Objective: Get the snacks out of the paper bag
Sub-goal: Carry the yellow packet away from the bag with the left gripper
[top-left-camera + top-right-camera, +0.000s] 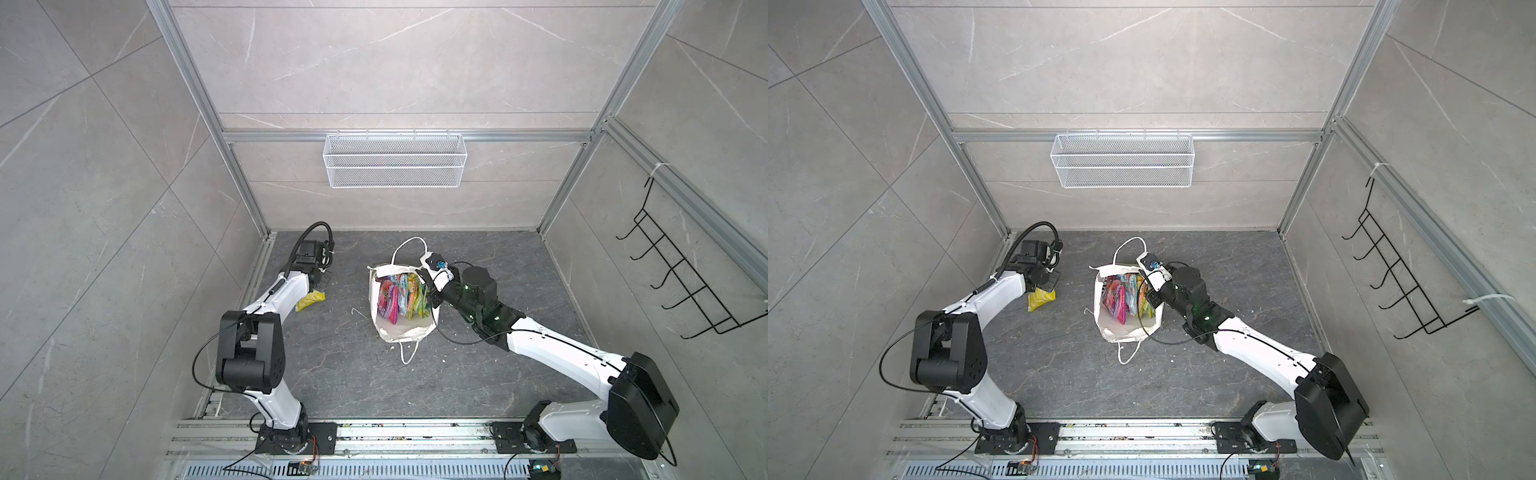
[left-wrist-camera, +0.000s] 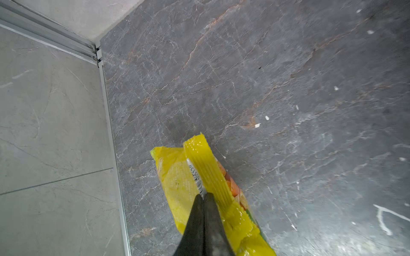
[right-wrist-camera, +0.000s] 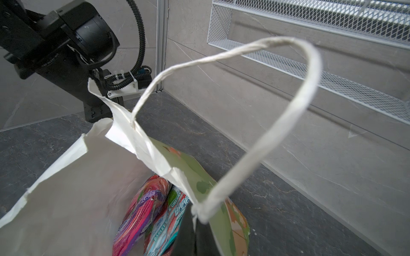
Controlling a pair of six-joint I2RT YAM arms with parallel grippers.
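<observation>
Unloading: left end effector clamps yellow packet; right end effector clamps paper bag rim. Next: release yellow packet onto surface.

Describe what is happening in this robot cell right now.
The left gripper has its jaws shut on a yellow packet, holding it out to the left of the paper bag. The right gripper pinches the bag's rim near a cord handle. Several colourful packets stand inside the bag.
</observation>
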